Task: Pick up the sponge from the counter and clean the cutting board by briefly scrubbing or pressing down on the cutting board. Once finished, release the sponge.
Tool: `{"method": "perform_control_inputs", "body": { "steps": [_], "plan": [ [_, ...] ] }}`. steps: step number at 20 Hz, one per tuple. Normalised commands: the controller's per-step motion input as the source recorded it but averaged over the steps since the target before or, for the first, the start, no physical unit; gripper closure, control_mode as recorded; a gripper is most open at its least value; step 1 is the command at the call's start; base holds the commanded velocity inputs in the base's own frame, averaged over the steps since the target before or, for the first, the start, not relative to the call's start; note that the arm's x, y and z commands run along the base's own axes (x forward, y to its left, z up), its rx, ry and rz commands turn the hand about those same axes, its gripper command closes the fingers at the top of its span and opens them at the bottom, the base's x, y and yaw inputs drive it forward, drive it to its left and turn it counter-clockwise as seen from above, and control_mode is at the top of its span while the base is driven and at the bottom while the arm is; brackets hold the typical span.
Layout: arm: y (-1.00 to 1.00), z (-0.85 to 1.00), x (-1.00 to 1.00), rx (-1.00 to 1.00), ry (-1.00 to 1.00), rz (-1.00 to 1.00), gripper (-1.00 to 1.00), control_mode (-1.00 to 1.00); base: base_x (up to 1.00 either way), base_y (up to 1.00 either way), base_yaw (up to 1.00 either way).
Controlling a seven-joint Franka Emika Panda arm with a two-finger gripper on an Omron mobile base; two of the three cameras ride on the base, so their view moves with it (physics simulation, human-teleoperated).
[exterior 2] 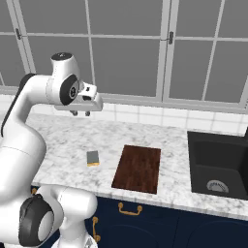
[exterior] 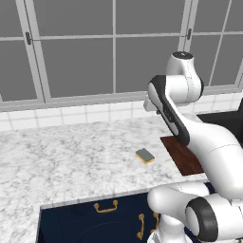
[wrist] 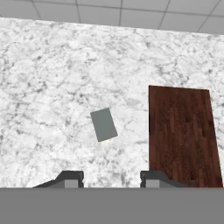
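The sponge [wrist: 103, 124] lies flat on the marble bench [wrist: 48, 87], grey-green scouring face up, yellow body visible along its edge in the left base view [exterior: 145, 155]. It should be light, soft and compressible, with a coarse top that resists slipping; breakage is not a concern. Judged best hold: across the two long sides, fingertips straddling the narrow width, closing only until the block is firmly held and not crushed.

The tool [exterior 2: 80, 113] hangs high above the bench, in the upper left of the right base view, empty. In the hand view its two dark fingertips [wrist: 70, 178] stand well apart at the bottom edge.

Relative to the tool, the sponge sits near the centre of the hand view, above the gap between the fingertips and slightly rotated against their line. A descent with a small wrist rotation appears necessary.

The cutting board [wrist: 181, 133] lies at the right of the hand view, near the sponge but not touching it.
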Motion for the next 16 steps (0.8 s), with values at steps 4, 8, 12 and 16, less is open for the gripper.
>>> {"method": "perform_control_inputs", "body": {
  "steps": [4, 8, 12, 16],
  "plan": [
    [0.00, -0.07, 0.00, 0.00, 0.03, 0.01, -1.00, -1.00, 0.00, 0.00, 0.00],
    [0.00, -0.14, 0.00, 0.00, 0.09, 0.04, -1.00, -1.00, 0.00, 0.00, 0.00],
    [0.00, -0.13, 0.00, 0.00, 0.09, 0.03, -1.00, -1.00, 0.00, 0.00, 0.00],
    [0.00, -0.15, 0.00, 0.00, 0.06, 0.06, -1.00, -1.00, 0.00, 0.00, 0.00]
  ]
}}
